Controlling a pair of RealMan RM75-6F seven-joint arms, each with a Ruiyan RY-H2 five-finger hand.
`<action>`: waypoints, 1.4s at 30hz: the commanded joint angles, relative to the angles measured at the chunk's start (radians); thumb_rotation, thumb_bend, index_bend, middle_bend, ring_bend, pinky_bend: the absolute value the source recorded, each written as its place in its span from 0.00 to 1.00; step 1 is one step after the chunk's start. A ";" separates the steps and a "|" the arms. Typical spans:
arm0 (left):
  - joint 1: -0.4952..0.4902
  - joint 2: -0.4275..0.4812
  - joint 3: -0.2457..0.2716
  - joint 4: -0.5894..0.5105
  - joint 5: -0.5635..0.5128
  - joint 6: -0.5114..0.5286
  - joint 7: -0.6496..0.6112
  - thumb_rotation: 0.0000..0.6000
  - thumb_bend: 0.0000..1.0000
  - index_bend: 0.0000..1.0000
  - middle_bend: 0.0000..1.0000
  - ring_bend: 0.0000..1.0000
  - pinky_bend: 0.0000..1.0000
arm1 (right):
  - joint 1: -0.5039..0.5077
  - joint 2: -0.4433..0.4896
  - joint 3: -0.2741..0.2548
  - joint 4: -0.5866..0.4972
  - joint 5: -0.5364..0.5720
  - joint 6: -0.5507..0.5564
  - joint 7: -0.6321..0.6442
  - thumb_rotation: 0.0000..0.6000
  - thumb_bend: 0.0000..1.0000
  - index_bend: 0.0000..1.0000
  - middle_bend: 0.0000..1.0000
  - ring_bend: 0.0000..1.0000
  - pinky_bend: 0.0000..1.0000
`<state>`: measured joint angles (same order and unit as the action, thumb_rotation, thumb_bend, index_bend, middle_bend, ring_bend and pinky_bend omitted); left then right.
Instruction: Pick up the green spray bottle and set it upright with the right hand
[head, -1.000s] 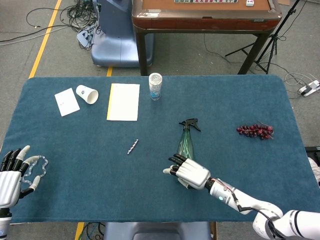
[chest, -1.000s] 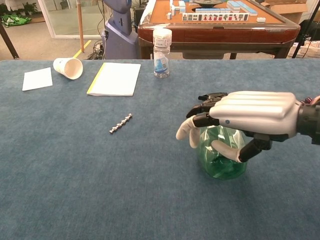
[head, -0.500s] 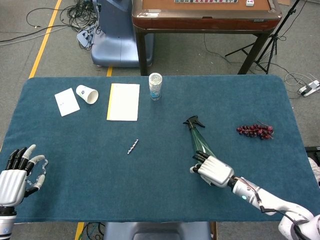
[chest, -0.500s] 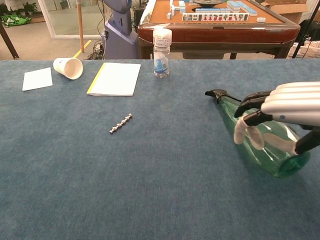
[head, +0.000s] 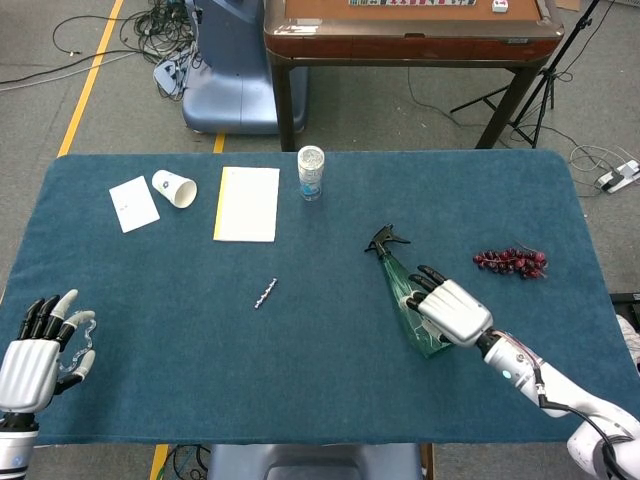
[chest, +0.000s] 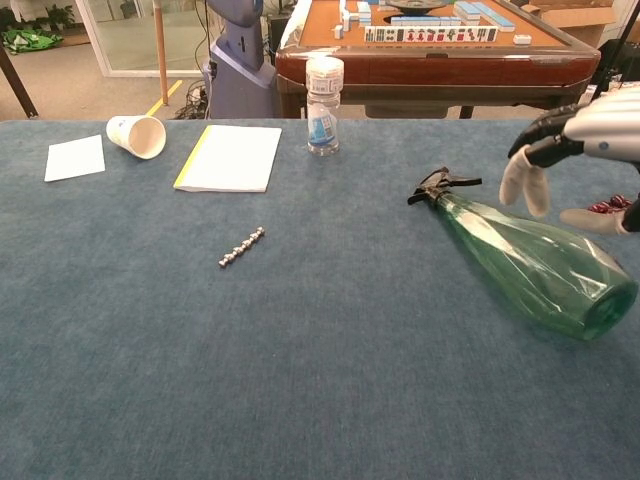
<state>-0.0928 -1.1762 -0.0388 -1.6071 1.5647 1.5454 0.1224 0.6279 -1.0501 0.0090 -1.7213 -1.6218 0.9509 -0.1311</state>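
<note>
1. Setting: a blue felt table (head: 300, 330) stands on a grey floor, with a wooden table (head: 410, 30) and loose cables beyond its far edge.
2. Task object: the bottle (chest: 530, 262) lies on its side right of centre, black nozzle pointing far-left and base pointing near-right. It is not upright.
3. Right hand (head: 452, 308): it sits over the bottle's right side with the fingers spread. In the chest view it hangs clear above the bottle and grasps nothing. The head view cannot confirm contact.
4. Left hand (head: 35, 352): it hovers at the near-left corner, holding a clear plastic chain.
5. Other items: a paper cup (head: 174, 187) on its side, a white card (head: 133, 203), a notepad (head: 247, 203) and a clear jar (head: 311, 172) along the far side; a small metal piece (head: 265, 292) near centre; grapes (head: 511, 262) at right.
6. Progress: judged as early. No grasp is secured. Remaining steps: close the right hand on the body, lift, rotate base-down, set down, release.
7. Caution: the smooth tapered body may roll or slip under a loose grip.
</note>
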 joint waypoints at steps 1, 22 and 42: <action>0.003 0.002 0.001 0.002 -0.003 0.003 -0.004 1.00 0.35 0.27 0.07 0.04 0.00 | 0.007 0.001 0.042 -0.031 0.080 -0.010 -0.016 1.00 0.09 0.32 0.36 0.13 0.11; 0.002 -0.012 0.008 0.031 -0.007 -0.014 -0.027 1.00 0.35 0.28 0.07 0.04 0.00 | 0.210 -0.089 0.104 0.099 0.667 -0.327 -0.110 1.00 0.87 0.13 0.29 0.13 0.12; 0.002 -0.019 0.011 0.044 -0.016 -0.024 -0.029 1.00 0.35 0.28 0.07 0.04 0.00 | 0.268 -0.221 0.118 0.238 0.710 -0.449 0.035 1.00 0.90 0.12 0.30 0.13 0.12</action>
<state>-0.0902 -1.1951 -0.0281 -1.5627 1.5482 1.5217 0.0936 0.8924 -1.2647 0.1213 -1.4806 -0.9034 0.5077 -0.1040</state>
